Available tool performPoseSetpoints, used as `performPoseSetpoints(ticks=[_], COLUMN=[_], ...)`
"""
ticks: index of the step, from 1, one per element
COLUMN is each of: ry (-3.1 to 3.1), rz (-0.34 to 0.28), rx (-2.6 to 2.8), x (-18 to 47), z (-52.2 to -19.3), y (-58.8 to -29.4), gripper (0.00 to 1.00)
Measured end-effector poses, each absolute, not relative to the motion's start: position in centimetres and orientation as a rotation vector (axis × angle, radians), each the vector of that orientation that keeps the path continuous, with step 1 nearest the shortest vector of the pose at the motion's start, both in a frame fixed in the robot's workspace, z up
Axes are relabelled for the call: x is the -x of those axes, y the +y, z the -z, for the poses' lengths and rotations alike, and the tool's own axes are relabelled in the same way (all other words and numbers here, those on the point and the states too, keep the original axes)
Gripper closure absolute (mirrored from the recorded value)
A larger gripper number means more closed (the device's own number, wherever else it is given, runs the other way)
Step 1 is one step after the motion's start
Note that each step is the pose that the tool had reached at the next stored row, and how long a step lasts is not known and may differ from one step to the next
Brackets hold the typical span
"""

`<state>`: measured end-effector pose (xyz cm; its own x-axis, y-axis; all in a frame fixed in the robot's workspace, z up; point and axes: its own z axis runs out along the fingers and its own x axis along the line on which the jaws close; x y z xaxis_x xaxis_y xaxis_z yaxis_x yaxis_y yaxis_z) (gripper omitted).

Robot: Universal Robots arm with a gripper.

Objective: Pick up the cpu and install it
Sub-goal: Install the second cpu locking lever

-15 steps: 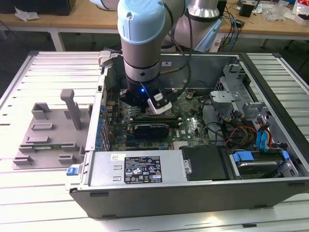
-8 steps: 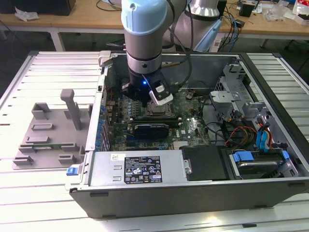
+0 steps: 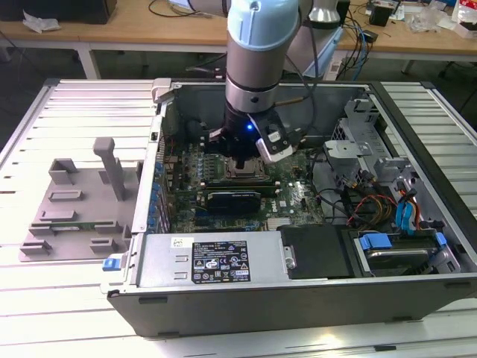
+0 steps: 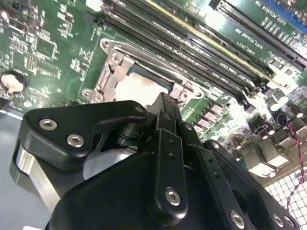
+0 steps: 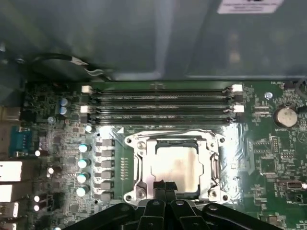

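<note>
First wrist view: cpu (image 5: 174,165) beneath pincer (image 5: 165,188).

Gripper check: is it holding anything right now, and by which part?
No, nothing. The gripper sits at the edge of the cpu in the socket.

Cpu (image 5: 175,165) matt pale metal; socket frame (image 5: 139,165) shiny metal; claw (image 5: 165,188) matt black.
</note>
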<state>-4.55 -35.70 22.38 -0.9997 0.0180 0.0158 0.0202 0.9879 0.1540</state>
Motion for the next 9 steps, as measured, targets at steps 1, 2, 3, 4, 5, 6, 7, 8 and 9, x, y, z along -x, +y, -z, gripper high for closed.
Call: performPoseSetpoints(ticks=[1,2,3,4,5,6,7,8,9], ry=[-3.117,-3.117,-3.117,-3.116,-3.116,-3.116,-3.116,-3.116,-3.116], rz=[0.242,0.242,0.241,0.241,0.241,0.241,0.241,0.241,0.241], rx=[0.03,0.03,0.03,0.03,0.03,0.03,0.03,0.029,0.028], x=[4.3,4.2,4.0,3.7,3.5,3.4,3.3,3.3,3.3], z=[-22.4,-22.4,-22.4,-22.4,-22.4,-22.4,-22.5,-22.7,-23.0], y=[-35.7,-35.6,-35.6,-35.5,-35.4,-35.3,-35.2,-35.1,-35.0], gripper=[0.89,0.89,0.89,0.89,0.89,0.89,0.89,0.89,0.89])
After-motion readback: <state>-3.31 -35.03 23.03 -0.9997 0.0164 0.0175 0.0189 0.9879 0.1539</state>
